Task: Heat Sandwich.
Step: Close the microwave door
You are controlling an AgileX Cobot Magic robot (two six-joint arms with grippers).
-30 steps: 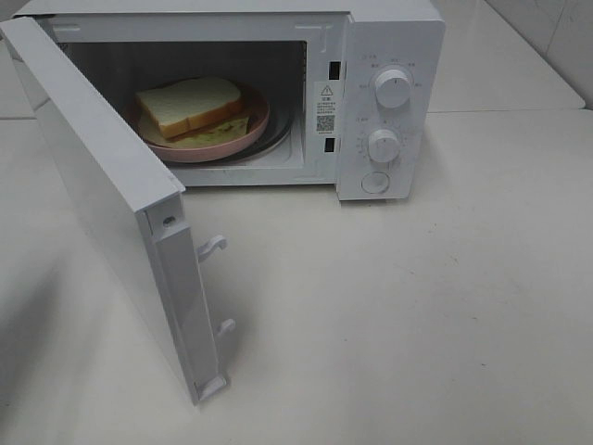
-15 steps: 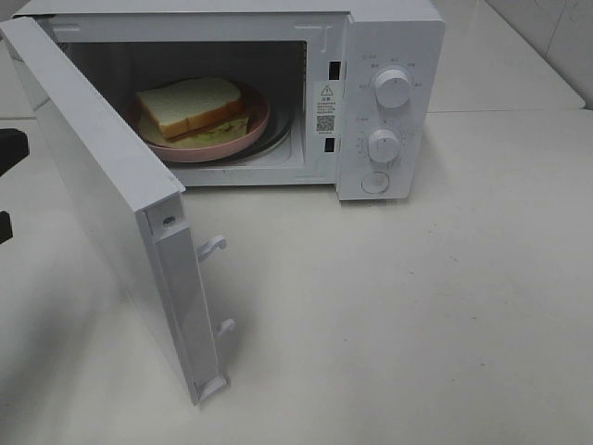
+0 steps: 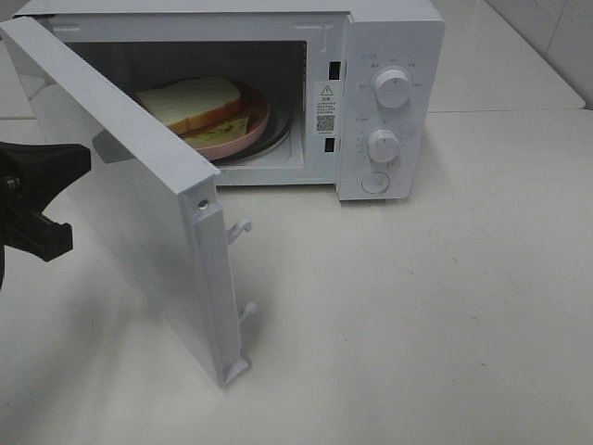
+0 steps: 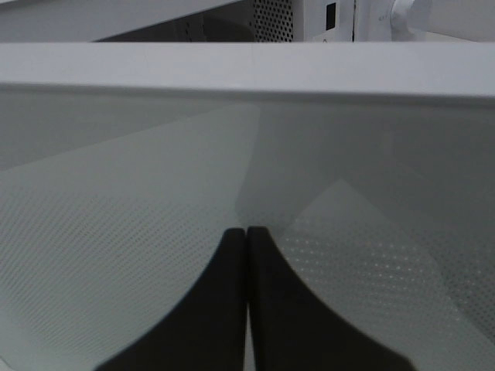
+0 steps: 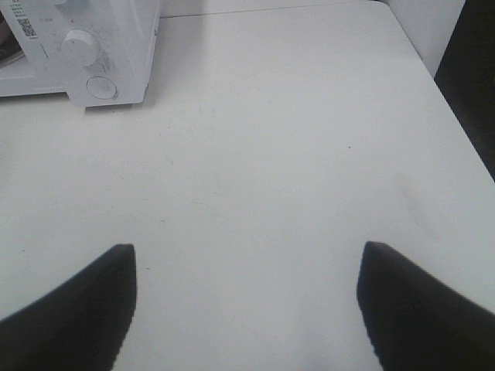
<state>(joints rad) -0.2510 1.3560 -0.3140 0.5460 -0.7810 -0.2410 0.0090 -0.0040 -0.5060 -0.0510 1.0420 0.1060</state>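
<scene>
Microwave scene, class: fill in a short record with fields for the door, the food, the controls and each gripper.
door state: the door stands partly open, swung out on its left side
food: the sandwich lies on a pink plate inside the oven
controls: upper knob and lower knob on the right panel, nothing touching them
left arm: left gripper shut, tips at the door's outer face
right arm: right gripper open, holding nothing, over the bare table
</scene>
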